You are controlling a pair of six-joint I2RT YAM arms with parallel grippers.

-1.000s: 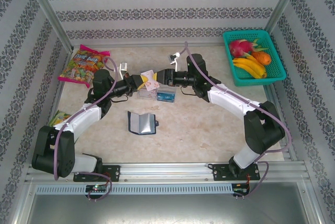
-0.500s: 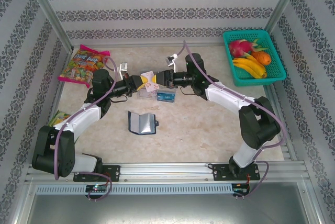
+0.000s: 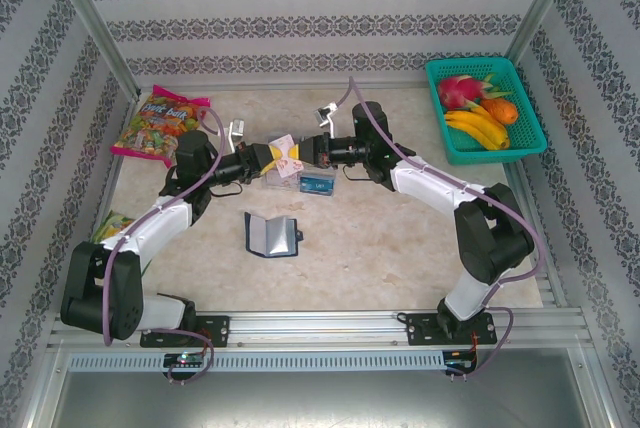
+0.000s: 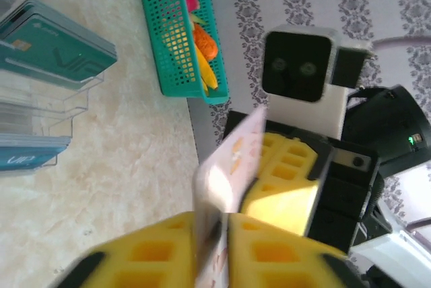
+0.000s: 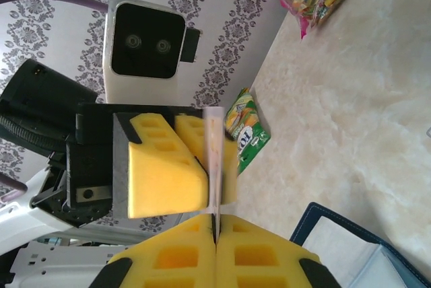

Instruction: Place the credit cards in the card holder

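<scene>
Mid-air handover: the right gripper (image 5: pixel 215 229) has just pinched shut on a thin white plastic credit card with reddish print (image 4: pixel 229 167). The left gripper (image 4: pixel 212 231) is loosening its jaws around the same card, though I cannot tell whether it has let go. The navy-blue fold-over card holder (image 3: pixel 270 235) lies open, well apart and nearer the arms. The right arm will probably do the slotting.

One left pincer (image 3: pixel 272 157), one right pincer (image 3: pixel 301 152), one holder (image 3: pixel 270 235), one tray (image 4: pixel 74 96), one basket (image 3: pixel 498 154), two snack bags (image 3: pixel 160 128) (image 3: pixel 113 223), at least three cards (image 4: pixel 57 39) (image 4: pixel 27 157) (image 4: pixel 225 173).
</scene>
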